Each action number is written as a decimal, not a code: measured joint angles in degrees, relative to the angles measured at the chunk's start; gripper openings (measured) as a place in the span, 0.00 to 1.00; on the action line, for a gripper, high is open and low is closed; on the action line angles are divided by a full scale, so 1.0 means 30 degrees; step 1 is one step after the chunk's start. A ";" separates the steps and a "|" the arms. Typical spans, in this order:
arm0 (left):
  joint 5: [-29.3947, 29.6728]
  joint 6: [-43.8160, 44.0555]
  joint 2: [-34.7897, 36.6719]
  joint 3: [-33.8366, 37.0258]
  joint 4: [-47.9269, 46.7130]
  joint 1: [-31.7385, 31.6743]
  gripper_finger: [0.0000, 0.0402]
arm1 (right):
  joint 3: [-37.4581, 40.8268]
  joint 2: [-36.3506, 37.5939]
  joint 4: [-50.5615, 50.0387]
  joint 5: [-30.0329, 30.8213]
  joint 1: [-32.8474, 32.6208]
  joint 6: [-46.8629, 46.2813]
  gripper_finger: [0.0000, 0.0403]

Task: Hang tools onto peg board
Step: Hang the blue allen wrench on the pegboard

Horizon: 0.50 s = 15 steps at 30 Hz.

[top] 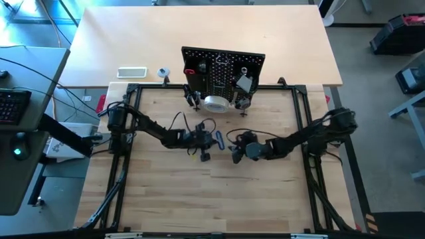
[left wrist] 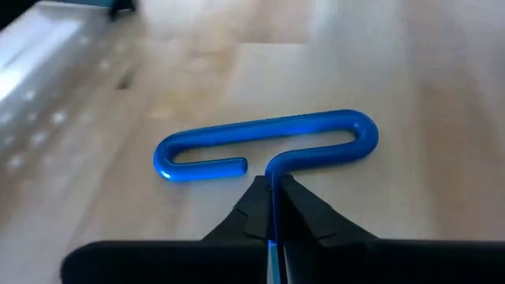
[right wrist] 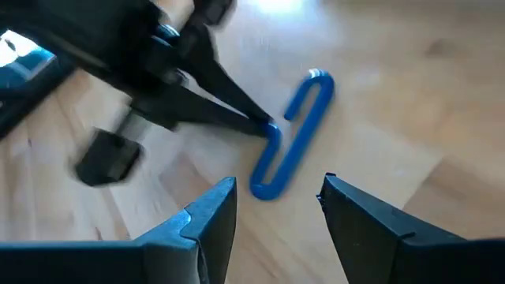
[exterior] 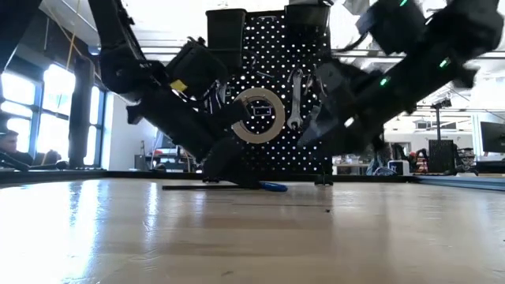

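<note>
The left pincer (left wrist: 274, 207) is closed on the shaft of the blue hex key (left wrist: 268, 144), low on the table (top: 219, 192). The right pincer (right wrist: 276, 207) stands wide nearby. The peg board (top: 222, 70) carries tape (top: 216, 103) and a wrench (exterior: 295, 99).

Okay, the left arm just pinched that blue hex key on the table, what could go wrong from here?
The left end effector grips the blue hex key only by its thin shaft with the fingertips, so it may swivel or slip when lifted. The right end effector hovers open close beside it, so the arms might collide. The peg board is already crowded; hanging could knock the tape roll.
</note>
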<state>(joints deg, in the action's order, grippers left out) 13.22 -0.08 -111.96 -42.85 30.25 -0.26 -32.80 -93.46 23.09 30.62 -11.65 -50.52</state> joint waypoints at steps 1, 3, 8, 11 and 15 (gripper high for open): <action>0.0007 -0.0257 0.0215 0.0020 0.0011 0.0191 0.01 | -0.0007 -0.0535 0.0542 -0.0880 0.0233 -0.0101 0.46; -0.0200 -0.0600 0.0665 0.0087 -0.0215 0.0451 0.01 | 0.0000 -0.1720 0.1968 -0.1970 0.0542 -0.0162 0.46; 0.0041 -0.0714 0.1056 0.0087 -0.0580 0.0954 0.00 | -0.0007 -0.4019 0.6734 -0.3277 0.1278 -0.0168 0.46; 0.0449 -0.0738 0.1075 0.0087 -0.0595 0.1280 0.01 | -0.0019 -0.4821 0.8121 -0.4077 0.1721 -0.0186 0.46; 0.0814 -0.1055 0.1264 0.0085 -0.0484 0.1650 0.01 | -0.0073 -0.5030 0.8204 -0.4440 0.1906 -0.0282 0.46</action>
<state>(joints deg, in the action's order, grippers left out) 15.66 -3.25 -108.17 -42.60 28.80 4.69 -33.01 -108.55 47.70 17.30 -5.94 -51.36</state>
